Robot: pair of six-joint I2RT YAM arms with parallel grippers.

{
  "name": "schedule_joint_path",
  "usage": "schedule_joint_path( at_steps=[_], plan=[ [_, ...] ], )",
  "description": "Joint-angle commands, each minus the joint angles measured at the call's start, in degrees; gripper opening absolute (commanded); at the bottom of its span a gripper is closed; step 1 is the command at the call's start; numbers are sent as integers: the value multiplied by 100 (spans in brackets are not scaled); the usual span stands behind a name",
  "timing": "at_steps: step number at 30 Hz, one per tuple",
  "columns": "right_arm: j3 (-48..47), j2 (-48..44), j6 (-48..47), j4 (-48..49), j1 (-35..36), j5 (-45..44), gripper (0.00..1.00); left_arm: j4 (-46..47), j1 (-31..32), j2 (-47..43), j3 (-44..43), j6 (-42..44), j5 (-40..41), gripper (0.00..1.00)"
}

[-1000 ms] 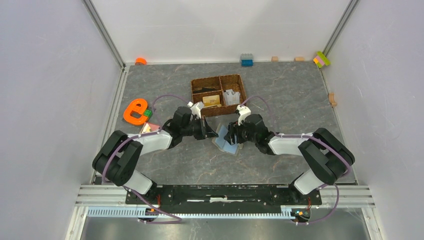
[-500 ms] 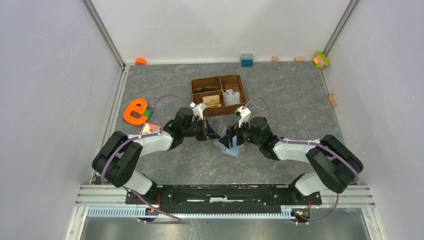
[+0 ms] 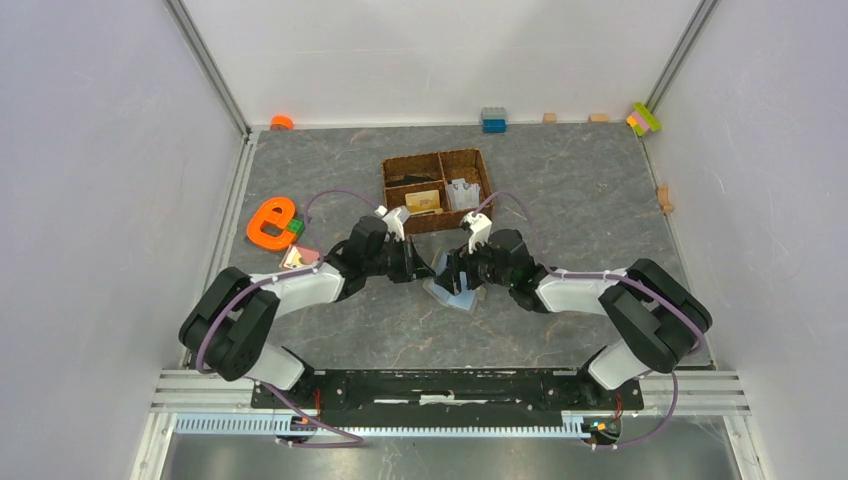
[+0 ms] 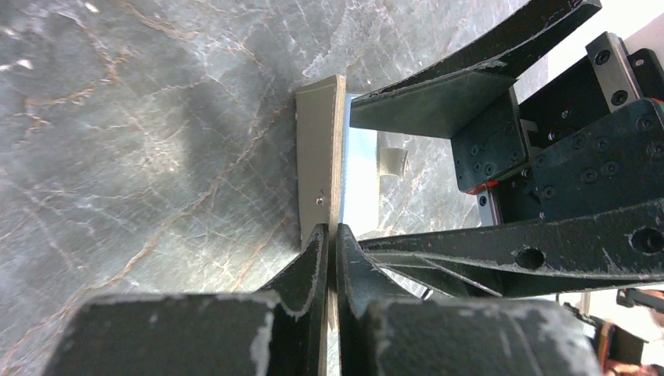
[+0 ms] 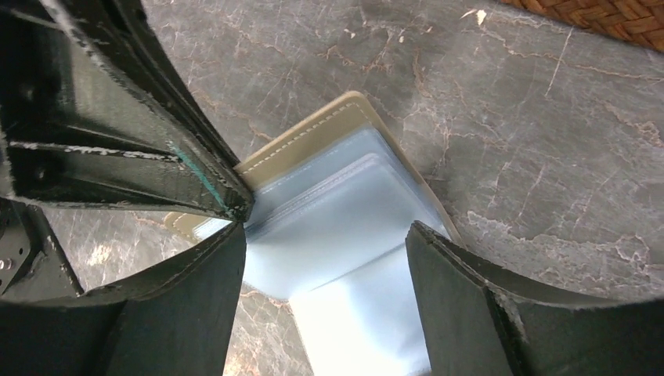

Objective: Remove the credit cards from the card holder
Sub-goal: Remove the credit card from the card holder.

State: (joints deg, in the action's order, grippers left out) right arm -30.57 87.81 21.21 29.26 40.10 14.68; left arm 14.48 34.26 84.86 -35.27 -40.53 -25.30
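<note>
- Top external: the card holder [image 3: 462, 300] lies open on the tabletop [image 3: 580, 200], just on the near side of the woven basket [image 3: 386, 185].
  - The left gripper [image 3: 425, 270] and right gripper [image 3: 455, 280] meet over it almost nose to nose.
  - An orange-tan card [image 3: 424, 200] lies in the basket's near-left compartment.
  - Bare tabletop opens out to the near side and to the right, while the basket wall stands close behind. An orange letter toy [image 3: 270, 222] sits well off to the left.
- Left wrist: the left jaws are clamped tight on the edge of the holder's olive cover [image 4: 317, 157], which stands on edge.
  - The left arm should hold that pinch level and untwisted, so that the inside faces stay exposed.
  - The right gripper's black fingers crowd just beside the cover, leaving little room there.
- Right wrist: the right jaws stand wide apart and hold nothing, with one of the fingers [image 5: 485, 313] on each side of the pale-blue sleeves [image 5: 344, 227].
  - Whether a card sits inside the sleeves cannot be told.
  - The step appears to be reaching in for a card. The jaws would do best to come down at a pocket's open edge, close on the card alone and not the film, and draw it straight out along the pocket.
  - The left gripper hems in the stitched cover edge, and a basket corner shows at the upper right. The freer way out is therefore toward the near, bare side.
</note>
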Motion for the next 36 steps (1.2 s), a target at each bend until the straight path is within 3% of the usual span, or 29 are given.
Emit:
schedule_joint_path(
  at_steps=[1, 15, 21, 28, 33, 36],
  plan=[
    [-373, 207, -192, -746, 10, -702, 78, 64, -24, -470, -79, 178, 275, 7],
    [-514, 79, -210, -1255, 7, -1425, 83, -7, -95, -869, 69, 220, 589, 7],
    [-270, -492, -234, -1164, 7, -1732, 83, -46, -95, -702, 15, 213, 579, 7],
    [278, -1237, -197, -701, 7, -2153, 75, -179, -95, -559, -67, 226, 626, 14],
    [468, -1331, -308, -130, 7, -1370, 64, -244, -94, -479, -96, 244, 654, 27],
    [360, -992, -265, 101, 7, -629, 59, -227, -93, -285, -176, 238, 490, 29]
  ],
)
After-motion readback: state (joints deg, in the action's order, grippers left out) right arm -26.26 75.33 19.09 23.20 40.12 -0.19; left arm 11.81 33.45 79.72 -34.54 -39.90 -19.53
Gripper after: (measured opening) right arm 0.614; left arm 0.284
